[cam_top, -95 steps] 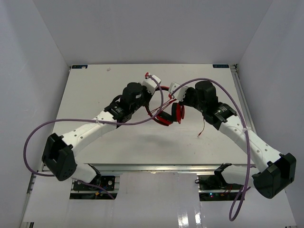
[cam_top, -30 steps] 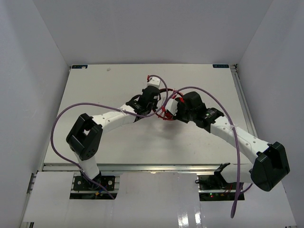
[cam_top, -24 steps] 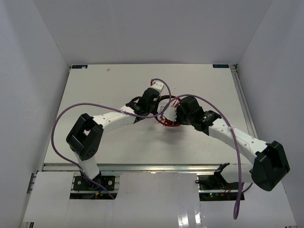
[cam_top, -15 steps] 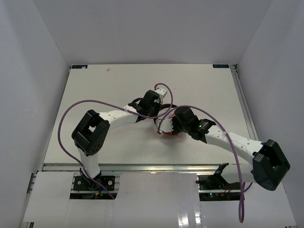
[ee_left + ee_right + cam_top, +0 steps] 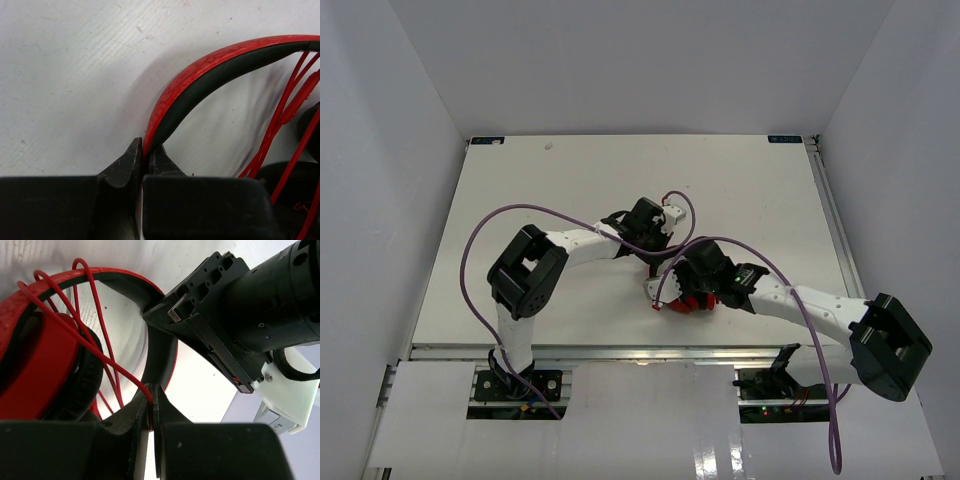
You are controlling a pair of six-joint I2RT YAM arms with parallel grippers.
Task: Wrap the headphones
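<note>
Left end effector (image 5: 144, 150) is clamped tight on the headband (image 5: 200, 75), low in the left wrist frame. The headphones (image 5: 692, 303) are parked on the desk (image 5: 520, 180) just below centre of the top view, mostly hidden under the right arm's wrist. Purple cables (image 5: 510, 209) arc overhead. Right end effector (image 5: 151, 400) is pinched on the thin red cord (image 5: 141, 385).

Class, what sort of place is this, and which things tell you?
Probably a robotics lab test cell: a white table boxed in by plain white panels, a left arm and right arm bolted at its near edge, trailing purple cables.
</note>
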